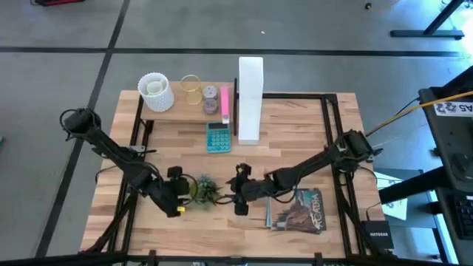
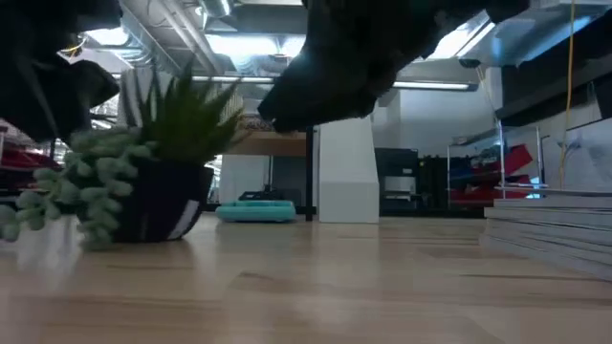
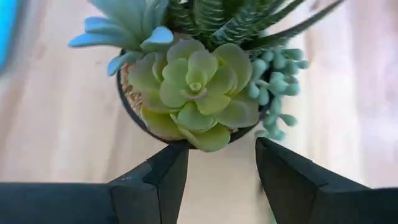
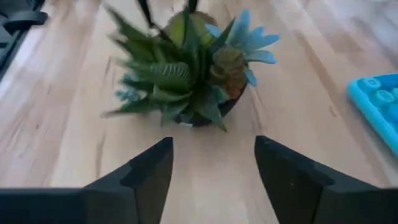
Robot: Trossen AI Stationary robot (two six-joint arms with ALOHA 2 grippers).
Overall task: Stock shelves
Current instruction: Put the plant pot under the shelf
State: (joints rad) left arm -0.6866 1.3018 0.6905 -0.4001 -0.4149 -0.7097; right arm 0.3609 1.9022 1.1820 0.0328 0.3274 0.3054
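The left gripper [image 1: 179,193] and right gripper [image 1: 238,193] are both gaping apart, flanking the succulent pot [image 1: 203,189] without touching it. The book [image 1: 300,211] beside the right arm is showing a title in large letters. The shelf [image 1: 194,100] and white file box [image 1: 250,97] are standing at the light-wood tabletop's [image 1: 295,133] far edge, with grey floor around.

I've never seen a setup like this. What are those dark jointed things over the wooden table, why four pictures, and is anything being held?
Those are two robot arms, each ending in a two-finger gripper. One camera looks straight down, one sits at table height, and one rides on each wrist.

On the table stand a potted plant, a teal calculator, a book, a tall white file box and a small raised shelf carrying a white cup, a jar and pink things.

Nothing is held. The left gripper and the right gripper are both open, facing the plant from opposite sides.
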